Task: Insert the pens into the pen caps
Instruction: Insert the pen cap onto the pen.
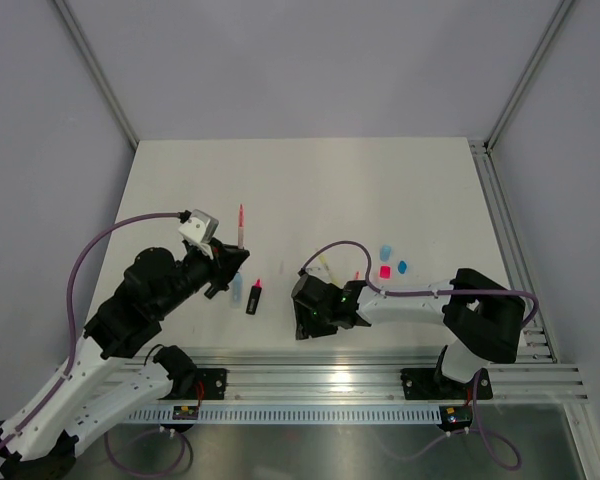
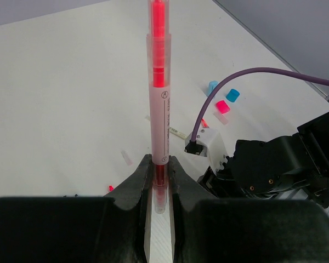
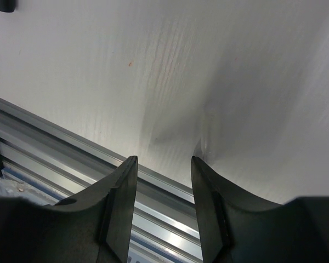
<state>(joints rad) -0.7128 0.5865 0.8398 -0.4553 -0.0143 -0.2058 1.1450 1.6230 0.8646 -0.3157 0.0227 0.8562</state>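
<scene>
My left gripper (image 1: 232, 258) is shut on a thin red-pink pen (image 1: 241, 224), which sticks out beyond the fingertips above the table. In the left wrist view the pen (image 2: 159, 82) stands straight out from between the closed fingers (image 2: 136, 181). A black marker (image 1: 254, 297) and a pale-blue pen (image 1: 236, 289) lie just beside that gripper. A yellow pen (image 1: 326, 268) lies by the right arm. Light-blue (image 1: 386, 250), pink (image 1: 385, 271) and blue (image 1: 402, 267) caps sit together on the right, and the pink cap also shows in the left wrist view (image 2: 222, 106). My right gripper (image 3: 163, 161) is open and empty, low over the table near the front rail.
An aluminium rail (image 3: 55, 142) runs along the table's near edge under the right fingers. The right arm's purple cable (image 2: 252, 74) and wrist camera (image 2: 205, 142) lie between the left gripper and the caps. Grey walls enclose the white table (image 1: 310, 180).
</scene>
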